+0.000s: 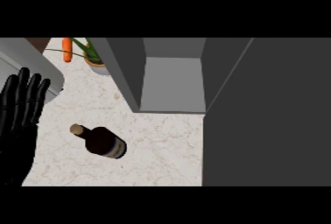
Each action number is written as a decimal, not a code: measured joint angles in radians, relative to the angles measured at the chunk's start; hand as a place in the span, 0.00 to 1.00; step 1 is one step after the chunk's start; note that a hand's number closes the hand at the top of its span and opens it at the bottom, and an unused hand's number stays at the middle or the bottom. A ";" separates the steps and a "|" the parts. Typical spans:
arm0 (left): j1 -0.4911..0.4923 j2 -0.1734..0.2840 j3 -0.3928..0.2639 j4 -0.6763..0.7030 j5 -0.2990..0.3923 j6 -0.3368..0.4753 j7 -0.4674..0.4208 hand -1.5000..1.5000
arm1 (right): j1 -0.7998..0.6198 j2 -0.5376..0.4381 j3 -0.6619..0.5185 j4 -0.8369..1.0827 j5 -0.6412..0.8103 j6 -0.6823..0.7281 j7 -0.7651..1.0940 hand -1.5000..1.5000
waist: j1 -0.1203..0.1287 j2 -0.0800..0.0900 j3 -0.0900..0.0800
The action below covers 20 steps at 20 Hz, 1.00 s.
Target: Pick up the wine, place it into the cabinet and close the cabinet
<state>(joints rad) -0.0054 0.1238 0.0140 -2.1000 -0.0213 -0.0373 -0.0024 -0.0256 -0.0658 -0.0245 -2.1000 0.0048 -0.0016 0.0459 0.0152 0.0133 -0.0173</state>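
While the dark glass wine bottle with the cork-coloured top (102,141) is standing untouched on the pale marbled worktop (161,153), left of centre in the frame, only one black robot hand (19,113) is showing, at the left edge. Its fingers are pointing straight up, released and resting, grasping nothing; it is the robot's left, and the right one is not showing anywhere. The tall grey cabinet (171,83) is sitting open in the upper middle, its dark door (268,113) swinging out and filling the right side. A small potted plant with an orange carrot beside it (90,54) is waiting in the upper left. I am judging the bottle's narrow base the main risk: a sideways approach could be tipping it over, and the open door is crowding any path from the right.
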 measured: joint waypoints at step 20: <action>0.147 -0.107 -0.425 -0.288 0.244 -0.055 0.280 0.00 | 0.160 -0.030 0.175 -0.309 -0.154 0.125 0.245 0.00 | -0.015 -0.016 0.017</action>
<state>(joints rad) 0.1412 0.0167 -0.4113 -2.3882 0.2227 -0.0919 0.2773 0.1347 -0.0954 0.1503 -2.4086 -0.1496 0.1236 0.2907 0.0005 -0.0029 0.0001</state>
